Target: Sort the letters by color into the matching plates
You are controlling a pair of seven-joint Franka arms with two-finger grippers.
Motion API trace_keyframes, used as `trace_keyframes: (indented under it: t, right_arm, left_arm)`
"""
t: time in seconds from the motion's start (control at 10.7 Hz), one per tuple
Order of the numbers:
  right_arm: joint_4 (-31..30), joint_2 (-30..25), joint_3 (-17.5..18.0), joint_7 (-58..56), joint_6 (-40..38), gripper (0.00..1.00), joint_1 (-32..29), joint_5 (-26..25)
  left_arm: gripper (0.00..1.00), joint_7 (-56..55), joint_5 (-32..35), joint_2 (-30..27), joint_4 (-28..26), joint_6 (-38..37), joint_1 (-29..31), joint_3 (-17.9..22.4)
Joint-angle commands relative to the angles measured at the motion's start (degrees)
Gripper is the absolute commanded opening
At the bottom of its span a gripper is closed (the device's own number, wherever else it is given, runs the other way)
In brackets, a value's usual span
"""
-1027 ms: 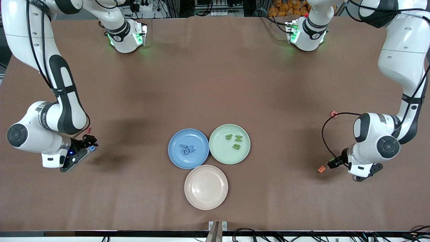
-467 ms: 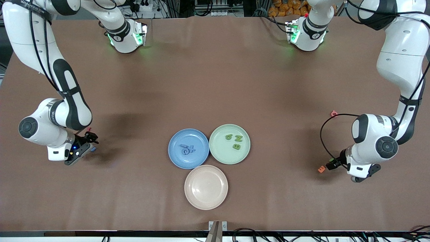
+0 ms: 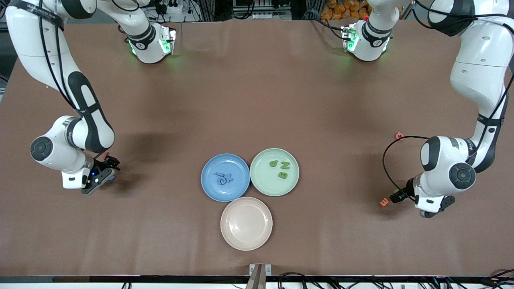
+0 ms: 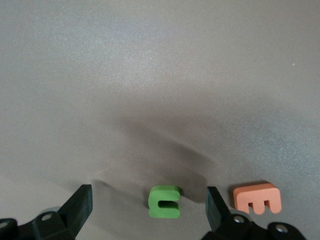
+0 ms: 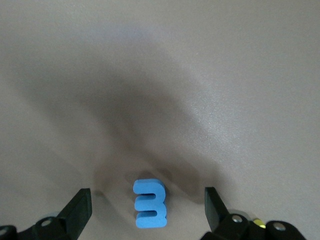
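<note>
At the middle left of the front view, the right gripper (image 3: 107, 168) is low over the table (image 3: 257, 100), fingers spread apart, and holds nothing. In the right wrist view a blue letter (image 5: 149, 203) lies flat on the table between the two fingers, touching neither.

At the lower right of the front view, the left gripper (image 3: 397, 195) is also low, with fingers apart and empty. In the left wrist view a green letter (image 4: 165, 201) lies between the fingers, and an orange letter (image 4: 257, 197) lies just beside one finger, outside the gap.

In the lower centre of the front view, the blue plate (image 3: 209, 188) holds blue letters (image 3: 223, 178), the pale green plate (image 3: 263, 182) holds three green letters (image 3: 280, 167), and the beige plate (image 3: 246, 223) is empty. The three plates sit close together. A small red letter (image 3: 398, 135) lies at the middle right.
</note>
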Motion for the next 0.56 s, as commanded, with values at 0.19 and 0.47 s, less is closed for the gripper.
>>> trace_keyframes:
  t: [0.19, 0.47]
  right_arm:
    - [-1.95, -0.42, 0.64, -3.05, 3.50, 0.55, -1.05, -0.79]
    - [-2.04, -0.42, 0.64, -3.14, 3.68, 0.34, -0.97, -0.71]
  left_arm:
    - [1.00, -4.37, -2.08, 0.39, 0.77, 0.11, -0.37, 0.34]
    - [1.00, -4.64, -3.58, 0.30, 0.24, 0.11, -0.20, 0.34]
